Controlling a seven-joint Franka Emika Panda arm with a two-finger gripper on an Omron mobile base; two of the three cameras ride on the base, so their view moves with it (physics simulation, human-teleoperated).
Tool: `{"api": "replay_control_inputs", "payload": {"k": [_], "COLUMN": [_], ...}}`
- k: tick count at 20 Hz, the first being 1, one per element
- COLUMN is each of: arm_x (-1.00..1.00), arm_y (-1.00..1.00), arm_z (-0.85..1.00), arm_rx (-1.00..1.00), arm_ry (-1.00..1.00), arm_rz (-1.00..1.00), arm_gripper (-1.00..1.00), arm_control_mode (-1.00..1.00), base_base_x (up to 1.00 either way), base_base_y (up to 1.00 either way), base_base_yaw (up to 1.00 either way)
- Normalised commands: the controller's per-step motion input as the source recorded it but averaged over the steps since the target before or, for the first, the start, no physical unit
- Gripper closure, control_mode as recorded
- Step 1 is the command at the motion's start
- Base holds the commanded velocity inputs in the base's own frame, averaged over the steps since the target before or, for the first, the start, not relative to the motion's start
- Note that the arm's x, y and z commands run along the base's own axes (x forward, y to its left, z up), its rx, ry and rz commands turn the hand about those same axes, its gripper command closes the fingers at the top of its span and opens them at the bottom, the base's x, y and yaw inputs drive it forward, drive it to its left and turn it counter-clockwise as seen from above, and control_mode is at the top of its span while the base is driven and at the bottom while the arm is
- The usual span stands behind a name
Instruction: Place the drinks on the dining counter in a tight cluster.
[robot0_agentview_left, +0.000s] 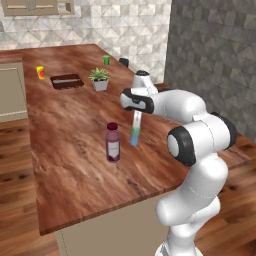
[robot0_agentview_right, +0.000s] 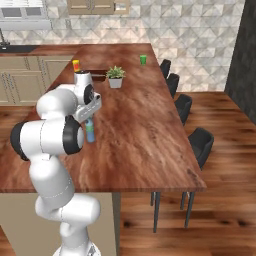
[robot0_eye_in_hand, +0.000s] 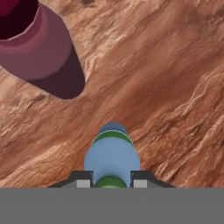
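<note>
My jaws pinch the light-blue bottle (robot0_eye_in_hand: 112, 159) upright at the hand view's bottom centre, over the dining counter. The purple-capped bottle (robot0_eye_in_hand: 41, 48) stands upper left of it; I'd carry that way.

No lettering can be read anywhere; the white label on the purple-capped bottle (robot0_agentview_left: 113, 143) is only a blur.
</note>
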Motion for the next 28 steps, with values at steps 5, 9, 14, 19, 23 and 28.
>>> {"api": "replay_control_inputs", "payload": {"k": [5, 9, 14, 19, 23, 28], "arm_x": [-0.11, -0.19, -0.02, 0.0, 0.02, 0.04], "arm_y": [0.0, 0.0, 0.0, 0.0, 0.0, 0.0], "arm_z": [-0.3, -0.27, -0.25, -0.14, -0.15, -0.2], "arm_rx": [0.0, 0.0, 0.0, 0.0, 0.0, 0.0], "arm_ry": [0.0, 0.0, 0.0, 0.0, 0.0, 0.0], "arm_rz": [0.06, 0.04, 0.04, 0.03, 0.04, 0.04], "arm_gripper": [1.0, 1.0, 1.0, 1.0, 1.0, 1.0], "arm_control_mode": [-1.0, -1.0, -1.0, -1.0, -1.0, -1.0], "base_base_x": [0.0, 0.0, 0.0, 0.0, 0.0, 0.0], "base_base_y": [0.0, 0.0, 0.0, 0.0, 0.0, 0.0], "base_base_yaw": [0.0, 0.0, 0.0, 0.0, 0.0, 0.0]}}
